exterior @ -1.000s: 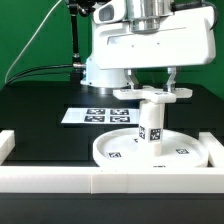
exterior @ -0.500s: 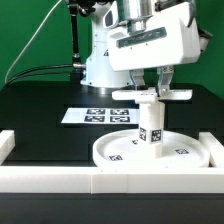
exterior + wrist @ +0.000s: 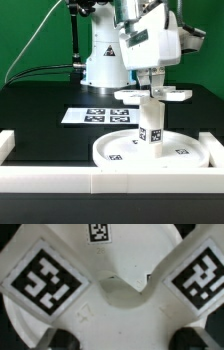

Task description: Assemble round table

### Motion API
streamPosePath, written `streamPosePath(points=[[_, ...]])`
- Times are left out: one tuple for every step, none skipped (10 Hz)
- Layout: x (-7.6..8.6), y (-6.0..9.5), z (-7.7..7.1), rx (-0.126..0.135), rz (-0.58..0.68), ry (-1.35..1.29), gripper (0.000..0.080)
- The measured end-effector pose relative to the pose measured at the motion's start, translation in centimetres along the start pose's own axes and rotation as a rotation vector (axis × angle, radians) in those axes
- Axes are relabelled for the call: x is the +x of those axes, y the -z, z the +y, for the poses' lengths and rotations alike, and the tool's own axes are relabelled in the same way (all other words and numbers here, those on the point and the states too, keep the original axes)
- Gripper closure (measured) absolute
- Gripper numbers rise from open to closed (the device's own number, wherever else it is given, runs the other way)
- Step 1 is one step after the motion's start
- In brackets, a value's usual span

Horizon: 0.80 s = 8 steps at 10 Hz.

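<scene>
The large flat white disc point(image 3: 112, 151) lies on the black table against the white fence. The short cylinder leg point(image 3: 150, 126) stands upright on the disc's middle, its tags facing the camera. On top of the leg sits the cross-shaped piece point(image 3: 151, 96), roughly level. My gripper point(image 3: 157, 86) comes straight down onto it and is shut on it. In the wrist view the cross-shaped piece point(image 3: 120, 297) fills the picture with two tagged arms. Dark fingertips point(image 3: 62, 340) press its hub from both sides, around my gripper point(image 3: 128, 340).
The marker board point(image 3: 92, 116) lies flat behind the disc, at the exterior view's left. A white fence point(image 3: 100, 181) runs along the table's front, with raised ends point(image 3: 5, 146) at both sides. The arm's white base point(image 3: 100, 62) stands behind, before a green backdrop.
My wrist has turned about its upright axis, the hand's body swinging toward the exterior view's left, and the cross-shaped piece has turned with it on top of the leg.
</scene>
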State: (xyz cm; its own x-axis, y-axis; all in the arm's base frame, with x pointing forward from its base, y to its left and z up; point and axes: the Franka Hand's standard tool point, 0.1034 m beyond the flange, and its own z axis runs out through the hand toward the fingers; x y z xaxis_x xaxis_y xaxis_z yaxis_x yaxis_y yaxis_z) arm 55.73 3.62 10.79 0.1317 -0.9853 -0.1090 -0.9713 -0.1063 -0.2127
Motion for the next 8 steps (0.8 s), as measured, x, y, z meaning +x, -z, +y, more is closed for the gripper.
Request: streamPosePath(points=[[-0.1,0.0,0.0,0.000,-0.001,0.001,0.0284],[-0.1,0.0,0.0,0.000,-0.001,0.014,0.0186],[-0.1,0.1,0.0,0.000,-0.002,0.023,0.0186],[-0.3,0.8,0.0,-0.013,-0.016,0.066,0.0157],[-0.6,1.8,-0.1,-0.024,-0.034,0.084,0.0157],[-0.9,3.0,-0.4,-0.018,-0.043,0.100,0.0151],[-1.0,3.8,-0.6,-0.013,-0.051,0.127,0.0151],[-1.2,4.4,-0.9,0.001,-0.058,0.144,0.0150]])
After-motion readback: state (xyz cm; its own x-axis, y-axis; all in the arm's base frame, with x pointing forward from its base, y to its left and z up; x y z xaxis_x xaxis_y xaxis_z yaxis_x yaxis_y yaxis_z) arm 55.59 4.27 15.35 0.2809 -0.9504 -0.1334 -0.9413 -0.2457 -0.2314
